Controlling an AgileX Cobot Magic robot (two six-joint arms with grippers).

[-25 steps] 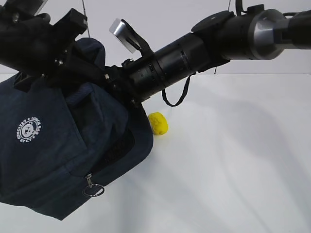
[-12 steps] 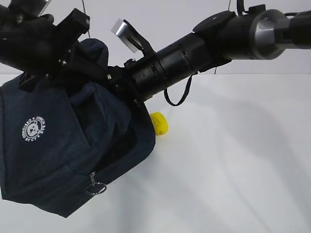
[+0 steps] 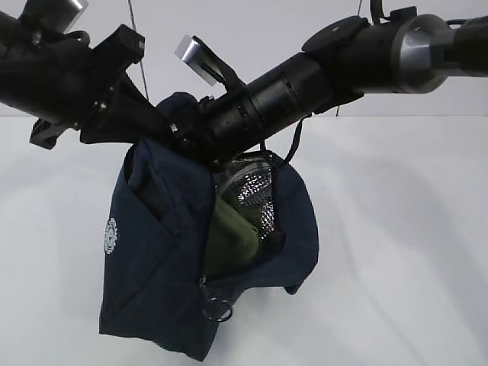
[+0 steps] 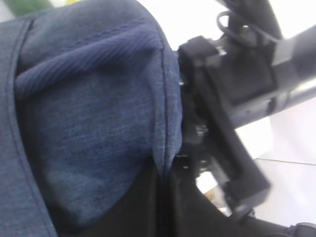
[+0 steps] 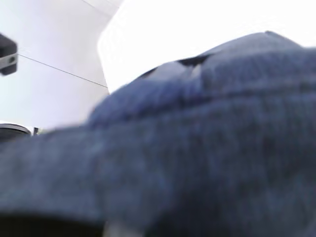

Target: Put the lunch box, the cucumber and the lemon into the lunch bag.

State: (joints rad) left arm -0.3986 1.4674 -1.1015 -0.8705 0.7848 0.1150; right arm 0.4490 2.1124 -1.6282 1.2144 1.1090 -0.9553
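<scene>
While our two arms crowd its top, we see the lunch bag (image 3: 175,259) hanging above the white table (image 3: 396,229), left gripper (image 3: 149,126) clamped on fabric, right gripper's state hidden.

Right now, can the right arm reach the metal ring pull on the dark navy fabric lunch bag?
Probably: the ring pull hangs uncovered low on the bag, though the right arm's jaws sit hidden in fabric up top.
</scene>
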